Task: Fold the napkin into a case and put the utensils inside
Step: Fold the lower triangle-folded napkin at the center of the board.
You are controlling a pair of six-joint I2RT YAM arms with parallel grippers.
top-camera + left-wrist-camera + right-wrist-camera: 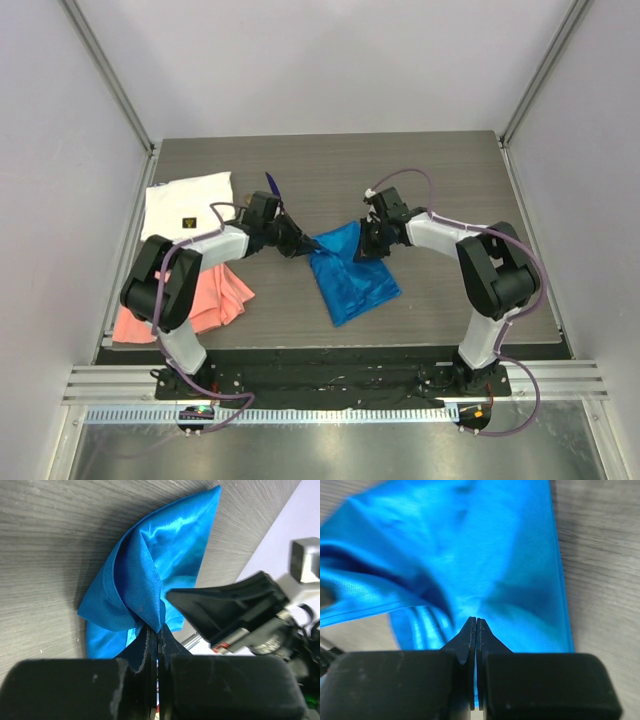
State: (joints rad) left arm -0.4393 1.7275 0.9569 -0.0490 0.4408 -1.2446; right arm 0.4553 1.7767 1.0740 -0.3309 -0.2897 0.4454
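The bright blue napkin (352, 272) lies rumpled and partly doubled over at the table's middle. My left gripper (302, 247) is shut on its left corner, and in the left wrist view a raised fold of the napkin (145, 575) runs into the closed tips (160, 630). My right gripper (372, 246) is shut and empty over the napkin, with the cloth (485, 555) spread ahead of its closed tips (476, 621). Of the utensils, one purple piece (272, 186) lies behind the left gripper; the other is hidden. No case is in view.
A white cloth (188, 205) with a small dark label lies at the back left. A salmon-pink cloth (205, 300) sits at the front left under the left arm. My right gripper's black body (230, 610) shows close by in the left wrist view.
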